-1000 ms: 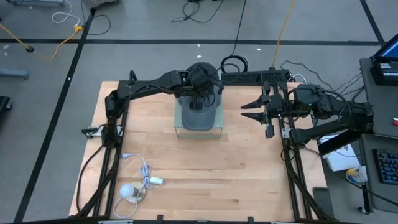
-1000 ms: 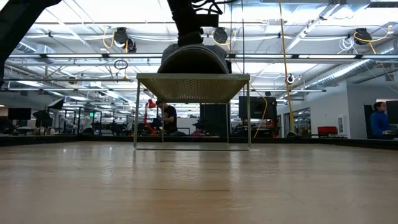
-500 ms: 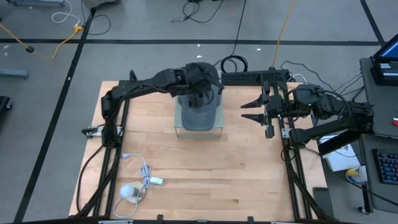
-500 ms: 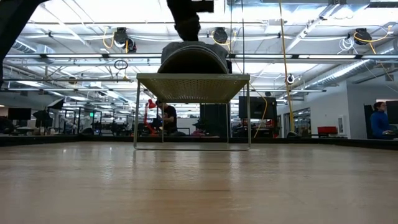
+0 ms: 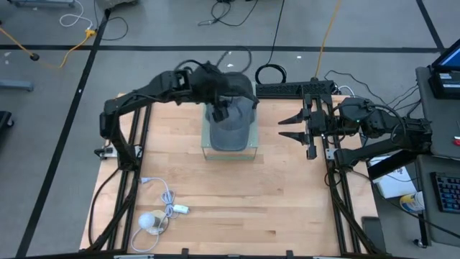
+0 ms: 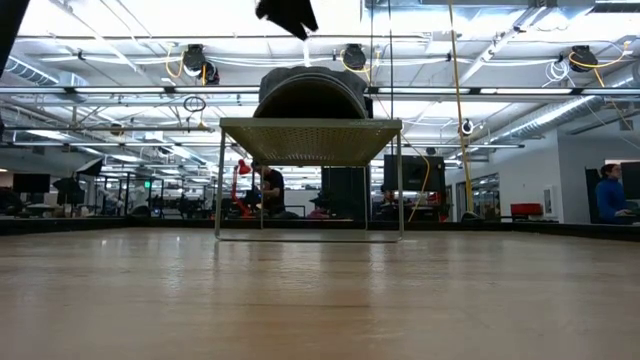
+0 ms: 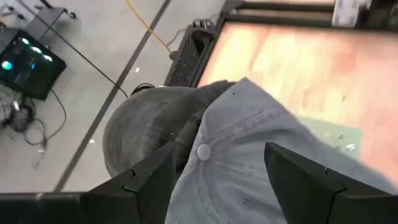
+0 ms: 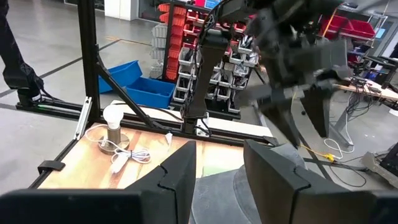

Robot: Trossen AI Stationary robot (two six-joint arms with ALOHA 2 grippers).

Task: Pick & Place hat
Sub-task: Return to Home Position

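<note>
Gray cap [image 5: 231,128] lies on the shelf [image 5: 251,152]; placing looks done, with only homing left. Left gripper [image 5: 219,111] hovers above, spread and empty; right gripper [image 5: 287,127] waits aside, also spread.

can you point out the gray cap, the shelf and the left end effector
gray cap [image 5: 233,133], high view, on its crown
shelf [image 6: 310,140], low view, on the mesh underside of its top
left end effector [image 7: 219,152], left wrist view, midway between its open fingertips

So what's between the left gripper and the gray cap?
Nothing: in the low view the left gripper hangs above the gray cap with open air between.
</note>
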